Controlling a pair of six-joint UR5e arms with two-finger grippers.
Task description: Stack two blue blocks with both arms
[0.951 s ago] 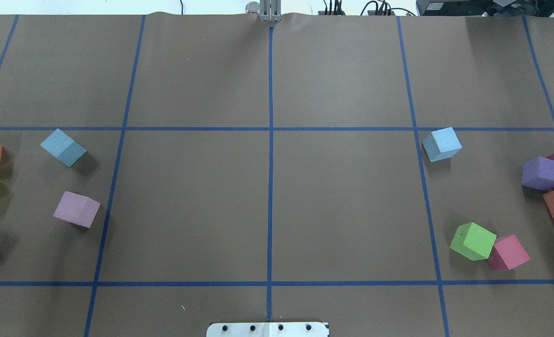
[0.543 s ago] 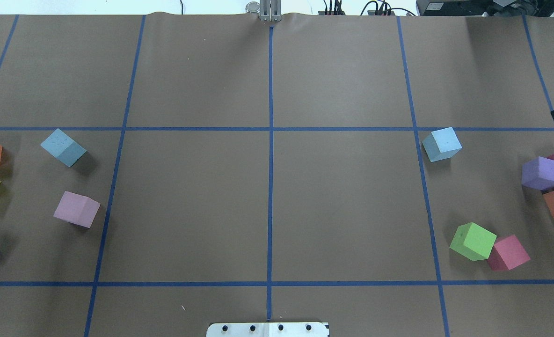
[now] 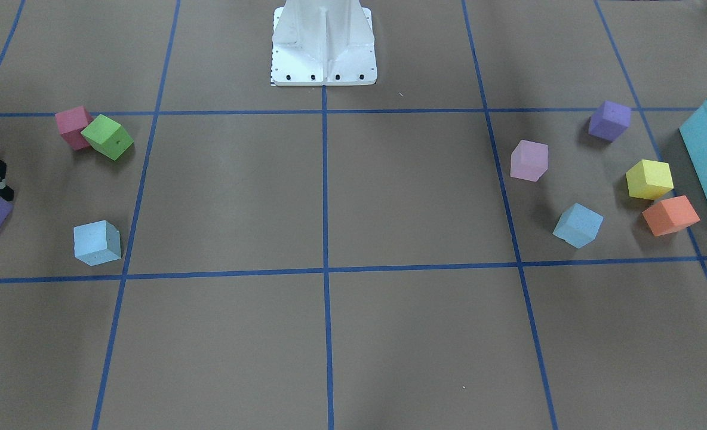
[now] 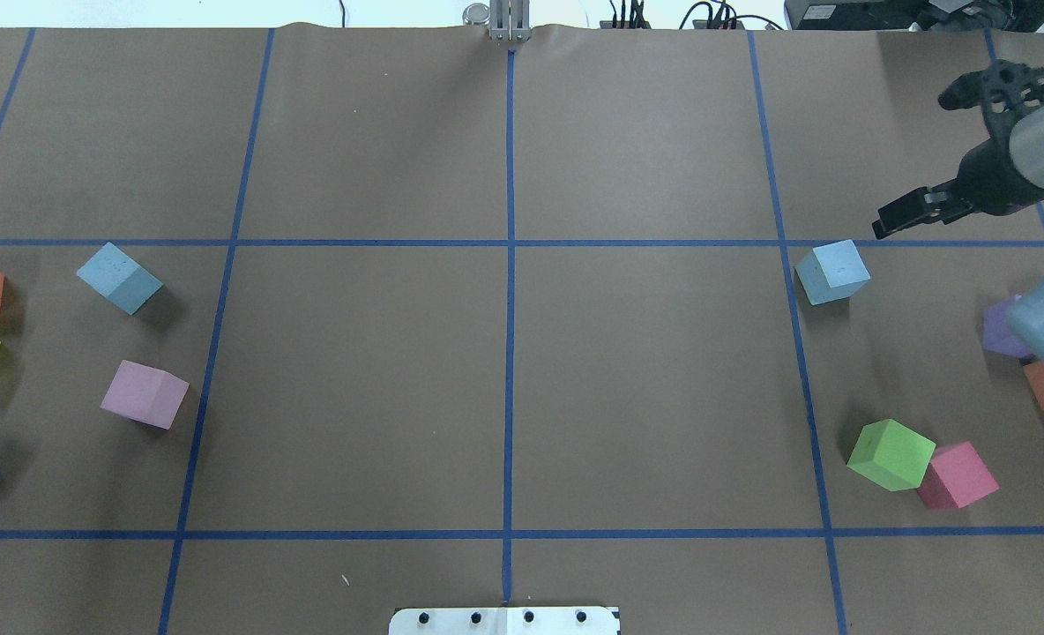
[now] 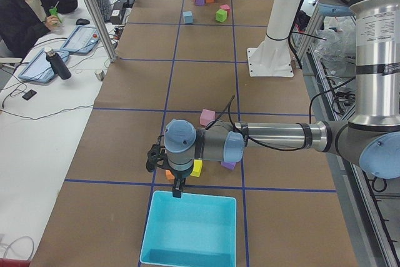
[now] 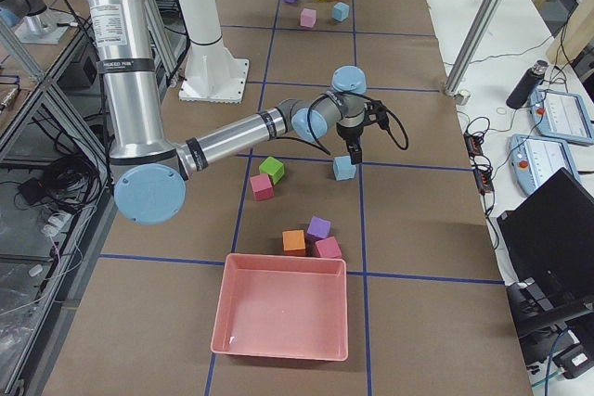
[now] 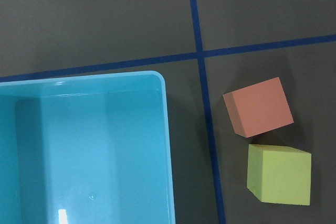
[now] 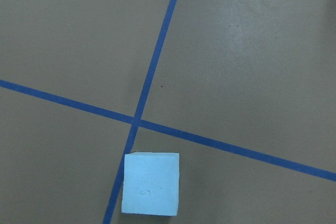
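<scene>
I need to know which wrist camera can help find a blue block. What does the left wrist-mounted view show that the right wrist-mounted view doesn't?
Only the left wrist-mounted view shows the turquoise box, with an orange cube and a yellow-green cube beside it. Only the right wrist-mounted view shows a blue block, sitting just below a tape crossing. Both show the brown table cover marked with crossing blue tape lines.

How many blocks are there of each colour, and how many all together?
Pale blue foam cubes: 2
Purple foam cubes: 2
Orange foam cubes: 2
Dark pink foam cubes: 2
Pale lilac-pink foam cube: 1
Yellow foam cube: 1
Green foam cube: 1
Total: 11
</scene>
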